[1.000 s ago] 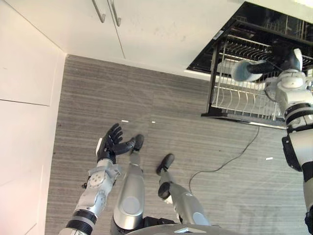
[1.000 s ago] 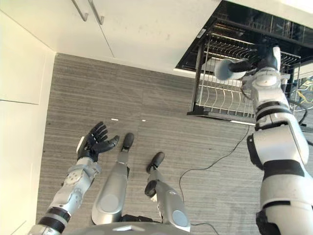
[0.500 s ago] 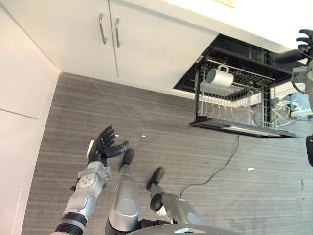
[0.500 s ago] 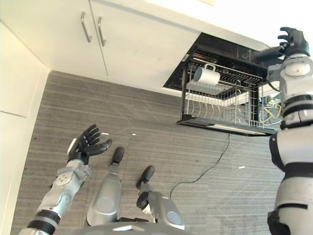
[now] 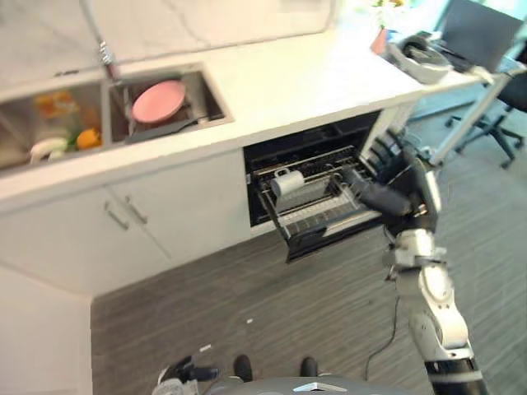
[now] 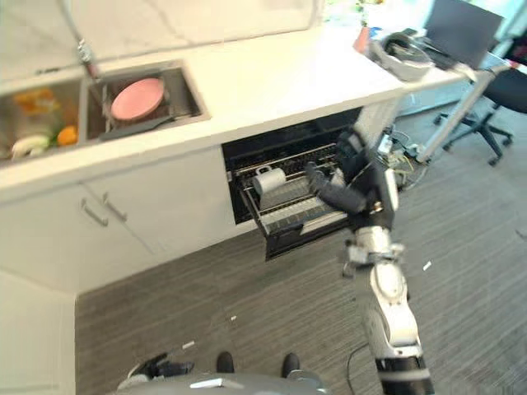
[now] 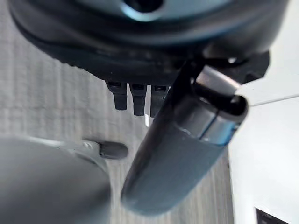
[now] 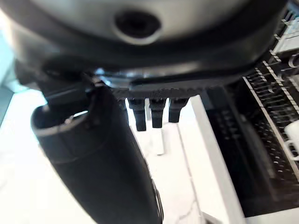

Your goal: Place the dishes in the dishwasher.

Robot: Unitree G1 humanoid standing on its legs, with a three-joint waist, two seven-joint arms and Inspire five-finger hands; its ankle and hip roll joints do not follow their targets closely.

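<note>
From the left eye view we see one white bench (image 5: 272,78) with a sink of two basins let into it. One pink plate (image 5: 158,100) leans in the nearer basin (image 5: 210,103); the other basin (image 5: 49,123) holds some coloured things that we cannot make out. Below the bench the dishwasher (image 5: 305,152) stands open with one wire rack (image 5: 317,206) pulled out over the grey floor (image 5: 272,304). One white mug (image 5: 287,182) lies on its side in the rack. Our right hand (image 5: 395,169) is raised just beside the rack's outer corner, its fingers spread and straight, with nothing in it. Our left hand (image 5: 183,372) shows low down at the picture's bottom edge, too small for us to tell how its fingers stand. To the left of the dishwasher are two cupboard handles (image 5: 123,216).

The right eye view gives the same: one plate (image 6: 137,97) in the sink, one mug (image 6: 268,178) in the rack, the right hand (image 6: 356,156) open beside it.

In the left wrist view the left hand (image 7: 140,100) hangs above the floor with its fingers and thumb straight, holding nothing.

In the right wrist view the right hand (image 8: 154,114) is likewise open and empty, with the bench's white top past its fingertips and the rack (image 8: 275,102) off to one side.
</note>
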